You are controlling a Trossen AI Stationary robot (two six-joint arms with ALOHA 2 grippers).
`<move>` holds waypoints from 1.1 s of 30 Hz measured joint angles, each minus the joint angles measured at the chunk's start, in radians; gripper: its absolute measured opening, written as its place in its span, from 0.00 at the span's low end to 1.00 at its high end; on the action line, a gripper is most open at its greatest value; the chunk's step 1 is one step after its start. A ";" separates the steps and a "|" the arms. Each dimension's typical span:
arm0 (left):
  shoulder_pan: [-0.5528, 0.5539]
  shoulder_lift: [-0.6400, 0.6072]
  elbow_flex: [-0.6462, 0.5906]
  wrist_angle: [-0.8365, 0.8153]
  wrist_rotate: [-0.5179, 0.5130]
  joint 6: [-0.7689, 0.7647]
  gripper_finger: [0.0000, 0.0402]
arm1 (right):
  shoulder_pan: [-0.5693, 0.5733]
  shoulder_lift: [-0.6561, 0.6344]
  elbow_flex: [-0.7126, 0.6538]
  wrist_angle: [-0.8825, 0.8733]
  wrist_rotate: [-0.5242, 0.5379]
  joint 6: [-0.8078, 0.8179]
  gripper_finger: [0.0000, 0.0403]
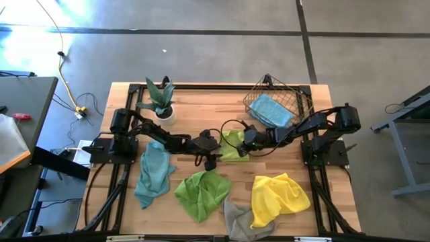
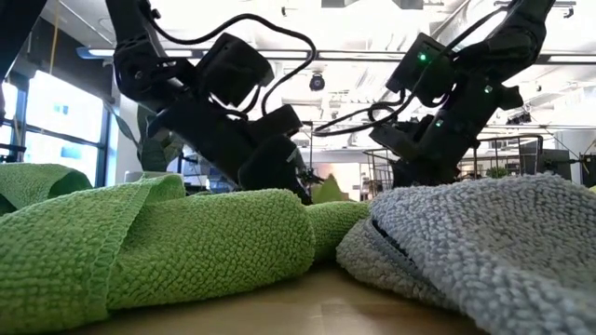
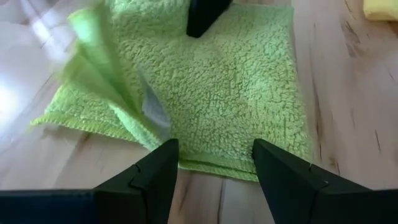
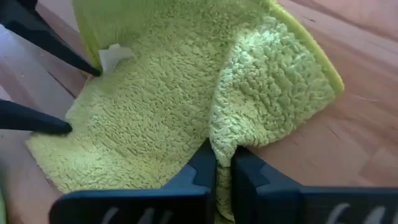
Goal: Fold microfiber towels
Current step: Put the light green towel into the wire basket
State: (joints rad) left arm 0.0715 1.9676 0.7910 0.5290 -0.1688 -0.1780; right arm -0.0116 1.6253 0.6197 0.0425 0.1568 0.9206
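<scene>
Where pinched, nubbly green towel point(image 4: 186, 106) (perhaps folded).

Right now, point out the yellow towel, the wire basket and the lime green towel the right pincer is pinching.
yellow towel point(image 1: 277, 196): high view, middle of the crumpled cloth.
wire basket point(image 1: 297, 98): high view, right side wall.
lime green towel point(image 4: 186, 87): right wrist view, flat middle of the cloth.
right pincer point(image 4: 224, 163): right wrist view, between the fingertips shut on the fold.

A: What stands on the wooden table point(image 1: 195, 101) at the far side?

B: A potted plant point(image 1: 160, 99) in a white pot, and a copper wire basket point(image 1: 277, 101), well apart.

A: And beside the table?

B: A yellow cable point(image 1: 62, 64) lies on the grey floor point(image 1: 215, 47).
</scene>
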 joint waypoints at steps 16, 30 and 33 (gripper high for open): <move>-0.003 -0.320 0.000 -0.378 0.003 -0.144 0.49 | 0.001 -0.041 0.200 -0.245 0.004 -0.326 0.00; -0.086 -0.471 0.002 -0.434 -0.083 -0.144 0.49 | -0.098 -0.042 0.723 -1.192 0.207 -0.688 0.00; -0.105 -0.470 0.001 -0.442 -0.110 -0.143 0.49 | -0.145 -0.043 0.799 -1.349 0.210 -0.724 0.00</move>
State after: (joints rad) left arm -0.0339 1.4975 0.7921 0.0867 -0.2787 -0.3209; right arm -0.1563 1.5818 1.4189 -1.3064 0.3672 0.1966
